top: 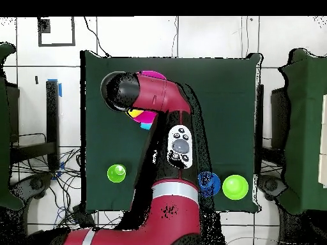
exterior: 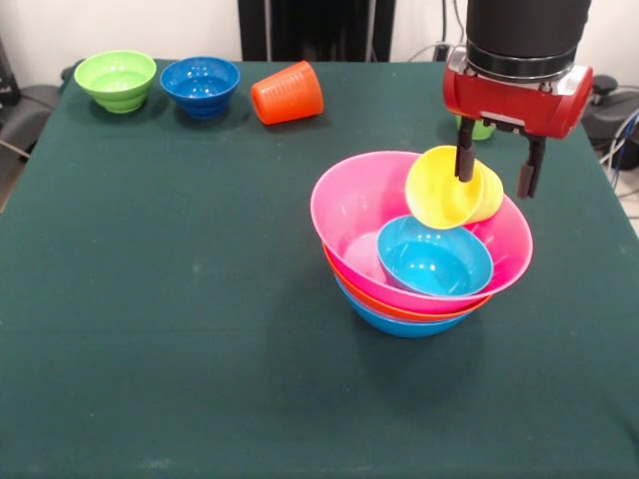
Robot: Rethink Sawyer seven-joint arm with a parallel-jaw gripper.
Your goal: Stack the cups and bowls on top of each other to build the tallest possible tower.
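Observation:
The tower (exterior: 419, 289) stands right of the table's centre: a wide pink bowl (exterior: 349, 205) nested in an orange bowl (exterior: 344, 279) and a blue bowl (exterior: 399, 324), with a small cyan bowl (exterior: 434, 261) inside the pink one. A yellow cup (exterior: 439, 195) lies tilted on the pink bowl's far rim, mouth towards the cyan bowl. My gripper (exterior: 496, 172) is open, one finger in front of the cup's mouth, the other clear of it to the right. In the overhead view the arm covers most of the tower; pink (top: 153, 76) and yellow (top: 135, 115) edges show.
An orange ribbed cup (exterior: 288, 93) lies on its side at the table's far side. A dark blue bowl (exterior: 201, 85) and a light green bowl (exterior: 116, 80) stand at the far left. A light green cup (exterior: 482, 130) peeks out behind the gripper; it also shows in the overhead view (top: 117, 173).

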